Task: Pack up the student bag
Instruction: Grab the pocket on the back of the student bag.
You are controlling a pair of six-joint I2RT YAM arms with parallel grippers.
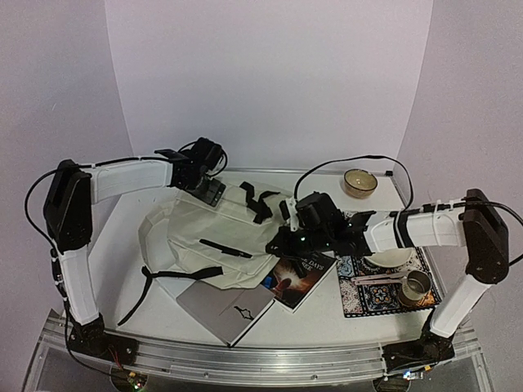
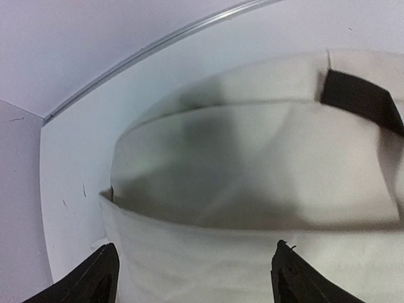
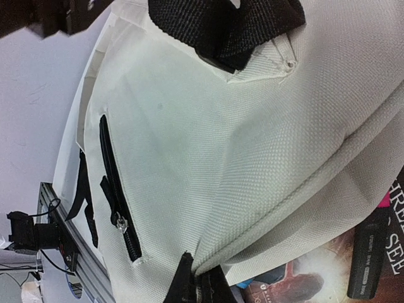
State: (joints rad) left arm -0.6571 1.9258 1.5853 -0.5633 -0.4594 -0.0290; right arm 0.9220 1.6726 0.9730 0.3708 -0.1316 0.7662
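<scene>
The student bag [image 1: 214, 233], cream fabric with black straps and a black front zipper [image 3: 117, 202], lies flat in the middle of the table. My left gripper [image 1: 208, 189] hovers over the bag's far top edge; in the left wrist view it [image 2: 196, 274] is open, fingers wide apart above the cream cloth [image 2: 252, 158], nothing between them. My right gripper [image 1: 282, 242] is at the bag's right edge. The right wrist view shows it [image 3: 201, 281] shut on a seam fold of the bag [image 3: 221, 126], lifting that edge over a book [image 3: 328, 271].
A grey book [image 1: 225, 306] and the other book [image 1: 298, 278] lie partly under the bag's near side. At the right, a patterned mat [image 1: 368, 298] holds a metal cup [image 1: 417, 286] and a white dish [image 1: 391, 259]. A small bowl [image 1: 359, 182] stands at the back right.
</scene>
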